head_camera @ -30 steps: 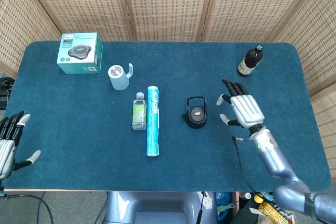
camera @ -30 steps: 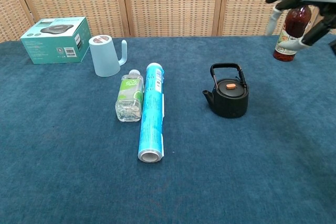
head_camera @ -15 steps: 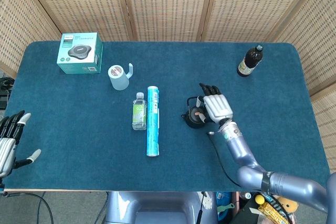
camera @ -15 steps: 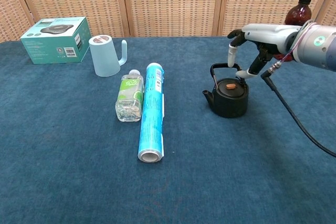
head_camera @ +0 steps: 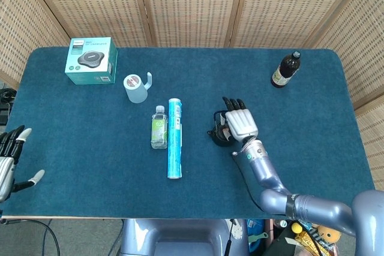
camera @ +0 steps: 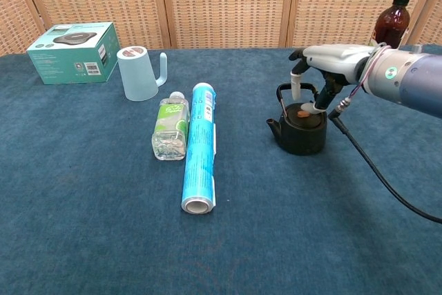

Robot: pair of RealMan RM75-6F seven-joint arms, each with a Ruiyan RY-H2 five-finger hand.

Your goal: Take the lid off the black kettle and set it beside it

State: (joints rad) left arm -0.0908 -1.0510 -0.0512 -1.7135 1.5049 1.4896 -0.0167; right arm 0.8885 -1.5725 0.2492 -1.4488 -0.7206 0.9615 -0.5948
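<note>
Nearest, the left hand [head_camera: 11,163] idles open at the table's [camera: 83,240] front edge, out of the way. Farther in, the right hand [camera: 324,67] hovers over the black kettle [camera: 299,128], fingers spread and pointing down to reach the orange-knobbed lid [camera: 302,112], which sits on the kettle; contact is unclear.

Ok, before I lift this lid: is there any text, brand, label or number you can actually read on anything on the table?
None legible.
Teal box: printed panels and a product picture, print too small.
Clear bottle: green label, blurred.
Blue roll: faint marks along its side, unreadable.
Brown bottle: label not visible in the chest view, blurred in the head view.
Black kettle, under the right hand: no text visible.
Pale blue jug: no text visible.
</note>
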